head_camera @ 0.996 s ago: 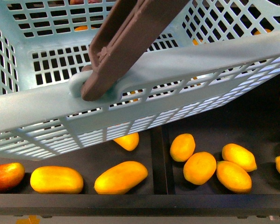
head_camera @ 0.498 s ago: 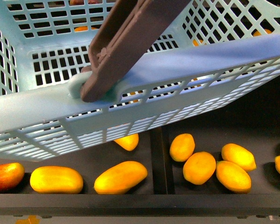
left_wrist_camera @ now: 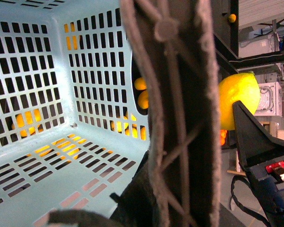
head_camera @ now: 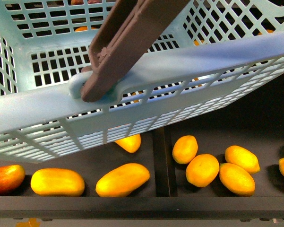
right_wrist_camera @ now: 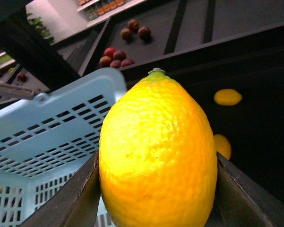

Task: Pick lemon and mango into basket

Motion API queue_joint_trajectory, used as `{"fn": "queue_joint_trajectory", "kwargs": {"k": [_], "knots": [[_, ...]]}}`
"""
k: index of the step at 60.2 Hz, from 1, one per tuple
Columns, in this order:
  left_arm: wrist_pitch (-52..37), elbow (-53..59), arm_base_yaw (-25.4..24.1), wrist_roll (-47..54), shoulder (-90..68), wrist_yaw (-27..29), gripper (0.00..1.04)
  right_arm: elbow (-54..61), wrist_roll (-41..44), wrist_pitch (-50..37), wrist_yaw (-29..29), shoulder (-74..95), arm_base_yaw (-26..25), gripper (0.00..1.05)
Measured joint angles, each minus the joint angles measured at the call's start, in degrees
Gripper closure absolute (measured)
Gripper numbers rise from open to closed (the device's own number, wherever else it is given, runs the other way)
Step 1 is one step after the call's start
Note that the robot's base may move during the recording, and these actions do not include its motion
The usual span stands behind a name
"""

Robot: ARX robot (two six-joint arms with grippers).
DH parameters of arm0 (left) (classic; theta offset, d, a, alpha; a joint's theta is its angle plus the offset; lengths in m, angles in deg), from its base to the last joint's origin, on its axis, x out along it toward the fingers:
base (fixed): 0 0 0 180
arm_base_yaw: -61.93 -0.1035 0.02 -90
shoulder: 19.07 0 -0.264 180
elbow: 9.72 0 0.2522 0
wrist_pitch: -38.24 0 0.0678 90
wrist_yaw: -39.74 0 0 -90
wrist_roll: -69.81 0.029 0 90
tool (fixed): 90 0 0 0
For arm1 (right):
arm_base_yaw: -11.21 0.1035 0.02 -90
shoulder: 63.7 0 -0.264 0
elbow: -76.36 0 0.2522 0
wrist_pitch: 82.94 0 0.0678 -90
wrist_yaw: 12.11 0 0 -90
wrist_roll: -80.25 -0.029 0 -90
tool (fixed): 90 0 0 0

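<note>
Yellow lemon [right_wrist_camera: 158,156], now outside front view

Right gripper clamped on the lemon
Right gripper [right_wrist_camera: 157,189] fingers [right_wrist_camera: 73,201] press the lemon [right_wrist_camera: 158,146] from both sides. The left gripper's jaws can't be made out behind the basket handle [left_wrist_camera: 179,118].

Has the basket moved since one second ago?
Yes, slightly. The basket has risen at its right end, away from the yellow fruit below, which kept its place; its left end hardly shifted.

The lemon [right_wrist_camera: 158,156] is just beside the basket's [right_wrist_camera: 61,100] rim.
</note>
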Motion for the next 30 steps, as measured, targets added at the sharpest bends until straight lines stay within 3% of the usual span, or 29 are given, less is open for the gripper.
{"fn": "queue_joint_trajectory", "kwargs": {"k": [12, 30], "knots": [[0.0, 0.0, 0.0, 0.0, 0.0, 0.0, 0.99, -1.1, -1.7, 0.3, 7.4, 2.1, 10.2, 0.47], [0.0, 0.0, 0.0, 0.0, 0.0, 0.0, 0.99, -2.2, -1.8, 1.2, 12.6, 4.2, 17.3, 0.47]]}}
